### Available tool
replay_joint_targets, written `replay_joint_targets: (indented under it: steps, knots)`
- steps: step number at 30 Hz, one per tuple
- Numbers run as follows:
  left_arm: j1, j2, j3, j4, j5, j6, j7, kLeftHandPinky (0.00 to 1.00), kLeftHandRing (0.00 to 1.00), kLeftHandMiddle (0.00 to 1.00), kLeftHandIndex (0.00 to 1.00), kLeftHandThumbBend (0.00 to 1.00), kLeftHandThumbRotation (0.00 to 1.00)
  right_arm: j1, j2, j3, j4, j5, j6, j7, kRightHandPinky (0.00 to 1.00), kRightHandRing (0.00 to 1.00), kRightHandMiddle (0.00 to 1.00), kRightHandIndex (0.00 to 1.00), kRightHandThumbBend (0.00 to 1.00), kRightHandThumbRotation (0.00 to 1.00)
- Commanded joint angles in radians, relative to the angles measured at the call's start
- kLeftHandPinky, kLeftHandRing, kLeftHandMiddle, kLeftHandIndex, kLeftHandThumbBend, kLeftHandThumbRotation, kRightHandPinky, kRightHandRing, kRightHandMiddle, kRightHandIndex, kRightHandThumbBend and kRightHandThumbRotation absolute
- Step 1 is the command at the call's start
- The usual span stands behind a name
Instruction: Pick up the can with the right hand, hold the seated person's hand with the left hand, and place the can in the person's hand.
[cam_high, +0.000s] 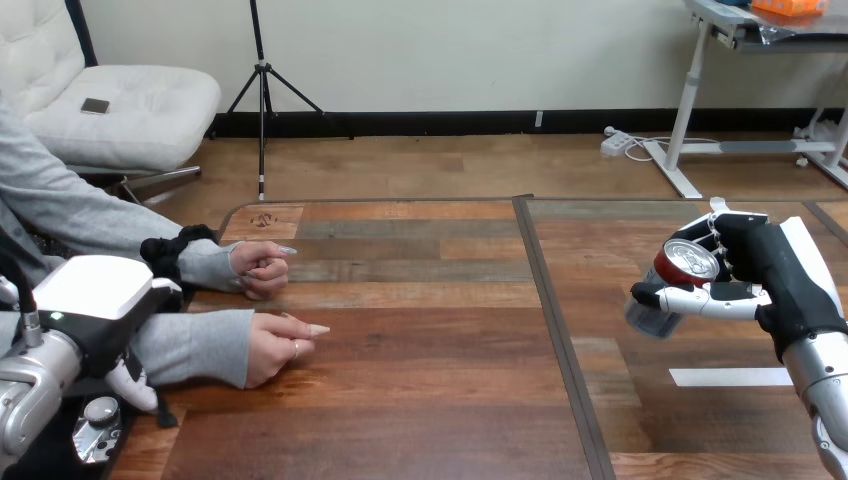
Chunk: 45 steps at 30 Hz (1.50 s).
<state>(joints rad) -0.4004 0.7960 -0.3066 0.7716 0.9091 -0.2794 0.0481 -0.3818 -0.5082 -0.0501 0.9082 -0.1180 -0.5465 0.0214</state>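
Note:
A red can with a silver top (680, 272) is held above the table at the right, with my right hand (752, 270) shut on it, thumb across its front. The person's two hands rest on the table at the left: the nearer one (278, 345) lies palm down with fingers loosely curled, the farther one (262, 266) is closed in a loose fist. My left hand (95, 298) hangs at the left edge over the person's nearer forearm; a white finger shows below its white shell.
The wooden table (430, 400) has a dark seam (560, 340) running front to back at mid-right. A strip of white tape (730, 377) lies on the table under my right arm.

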Motion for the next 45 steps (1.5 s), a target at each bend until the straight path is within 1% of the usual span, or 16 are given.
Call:
replay_joint_targets:
  steps: [1,4,8,10,16,18,20,25,28,31,37,40,45]
  knots:
    - [-0.066,-0.008,-0.036,0.046,0.007,0.006,0.029,0.65,0.72,0.76,0.76,1.00,0.10,-0.057,0.002,-0.024,-0.066,0.017,-0.030,-0.004,0.34,0.36,0.41,0.44,0.79,0.00]
    - [-0.075,-0.007,-0.038,0.058,-0.004,-0.006,0.032,0.61,0.68,0.72,0.73,0.98,0.06,-0.058,0.003,-0.025,-0.066,0.019,-0.028,-0.005,0.34,0.36,0.41,0.44,0.79,0.00]
    - [-0.081,-0.004,-0.027,0.072,-0.041,-0.052,0.035,0.55,0.63,0.67,0.67,0.94,0.02,-0.058,0.002,-0.025,-0.069,0.015,-0.022,-0.011,0.34,0.36,0.41,0.44,0.79,0.00]
    - [-0.082,-0.004,-0.021,0.076,-0.056,-0.066,0.034,0.49,0.57,0.61,0.61,0.90,0.01,-0.059,0.001,-0.024,-0.069,0.011,-0.021,-0.015,0.34,0.37,0.41,0.44,0.79,0.00]
    - [-0.077,-0.003,-0.004,0.072,-0.104,-0.109,0.049,0.36,0.44,0.50,0.53,0.85,0.00,-0.062,-0.004,-0.022,-0.055,0.006,-0.034,-0.017,0.35,0.37,0.42,0.44,0.79,0.00]
    - [-0.074,-0.004,0.001,0.070,-0.116,-0.118,0.058,0.32,0.40,0.47,0.51,0.84,0.00,-0.062,-0.003,-0.023,-0.055,0.006,-0.031,-0.018,0.34,0.37,0.42,0.44,0.79,0.00]
    - [-0.074,-0.004,0.002,0.070,-0.128,-0.120,0.059,0.31,0.38,0.46,0.50,0.83,0.00,-0.062,-0.004,-0.022,-0.056,0.005,-0.025,-0.020,0.34,0.37,0.42,0.44,0.79,0.00]
    - [-0.074,-0.001,0.003,0.063,-0.153,-0.123,0.045,0.29,0.37,0.45,0.49,0.80,0.00,-0.061,-0.005,-0.021,-0.060,-0.001,-0.012,-0.025,0.34,0.37,0.41,0.44,0.79,0.00]
    - [-0.074,0.002,0.003,0.062,-0.162,-0.132,0.049,0.30,0.38,0.46,0.50,0.80,0.00,-0.062,-0.004,-0.022,-0.058,-0.001,-0.009,-0.027,0.34,0.37,0.41,0.44,0.79,0.00]
    - [-0.074,0.008,0.000,0.058,-0.164,-0.136,0.048,0.31,0.39,0.47,0.51,0.80,0.00,-0.063,-0.003,-0.024,-0.052,0.001,-0.014,-0.026,0.34,0.37,0.41,0.44,0.78,0.00]
    - [-0.076,0.014,0.002,0.055,-0.189,-0.151,0.024,0.34,0.41,0.49,0.52,0.78,0.00,-0.066,-0.001,-0.027,-0.045,0.009,-0.017,-0.017,0.34,0.36,0.41,0.44,0.78,0.00]
    - [-0.076,0.017,0.000,0.054,-0.188,-0.155,0.032,0.35,0.42,0.50,0.52,0.78,0.00,-0.066,-0.001,-0.027,-0.042,0.011,-0.020,-0.014,0.34,0.36,0.41,0.44,0.78,0.00]
    - [-0.076,0.014,0.008,0.055,-0.207,-0.163,0.023,0.35,0.42,0.49,0.52,0.78,0.00,-0.067,-0.004,-0.022,-0.041,-0.001,-0.019,-0.023,0.34,0.36,0.41,0.44,0.78,0.00]
